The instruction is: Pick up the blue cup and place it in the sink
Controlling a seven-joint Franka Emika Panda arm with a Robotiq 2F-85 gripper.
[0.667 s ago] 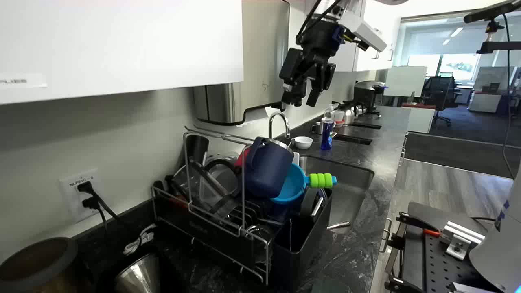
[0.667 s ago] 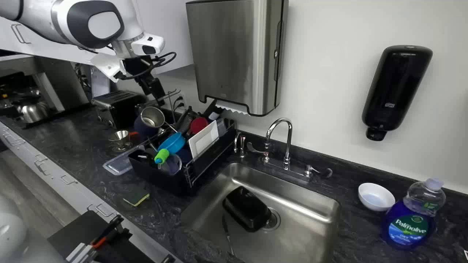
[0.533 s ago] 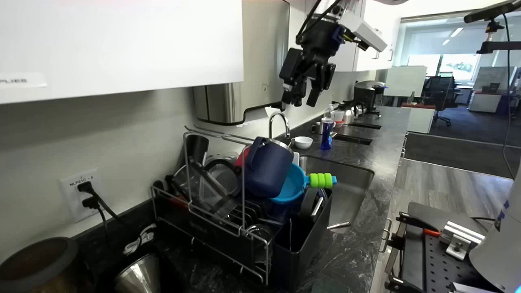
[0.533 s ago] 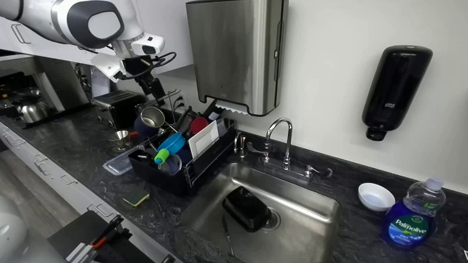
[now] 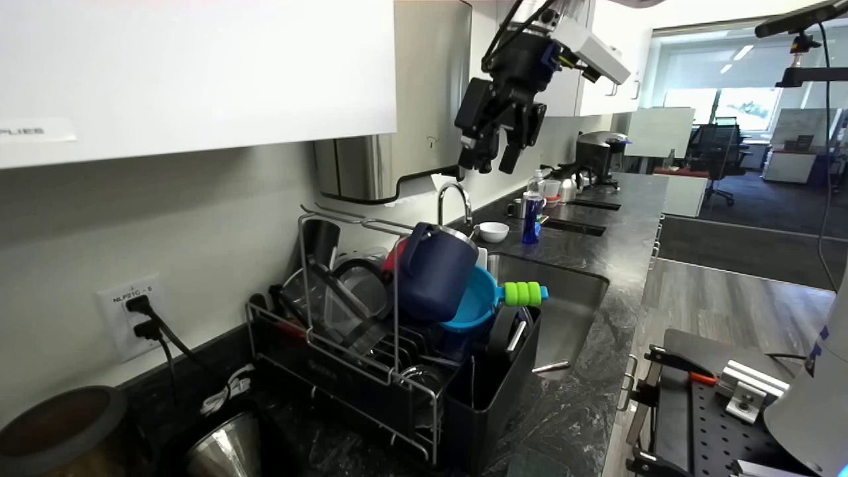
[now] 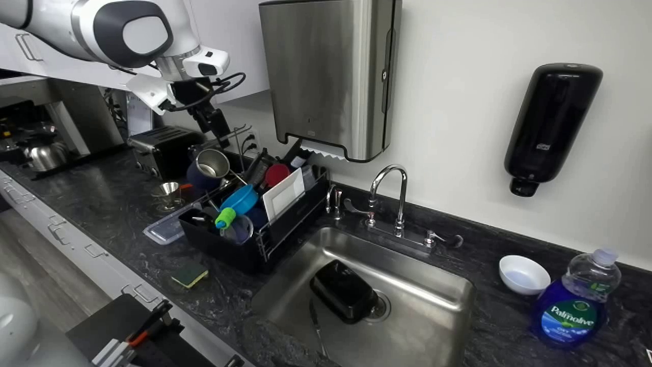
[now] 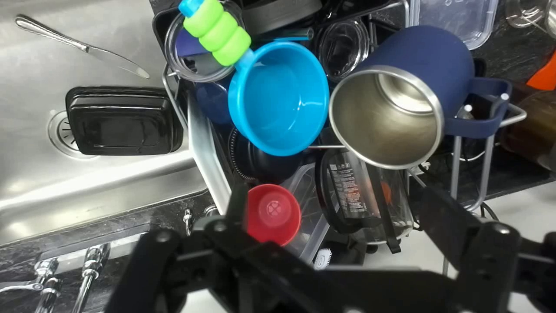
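Observation:
A dark blue mug with a steel inside lies tilted on top of the dish rack, in both exterior views [image 5: 434, 281] [image 6: 198, 179] and in the wrist view [image 7: 438, 56]. A light blue cup with a green ribbed handle [image 5: 474, 301] sits beside it [image 6: 241, 200] [image 7: 282, 102]. My gripper [image 5: 493, 159] hangs well above the rack, touching nothing; it also shows in an exterior view [image 6: 224, 141]. In the wrist view its fingers [image 7: 339, 208] are wide apart with nothing held. The steel sink [image 6: 428, 326] [image 5: 570, 291] is beside the rack [image 7: 30, 104].
A black container [image 6: 344, 290] and a knife [image 6: 317, 326] lie in the sink. The rack's wire frame [image 5: 396, 318] stands by the mug. A red cup [image 7: 276, 213], glass pot [image 7: 369, 200] and white board [image 6: 284, 194] crowd the rack. A towel dispenser [image 6: 331, 76] and faucet [image 6: 402, 193] are nearby.

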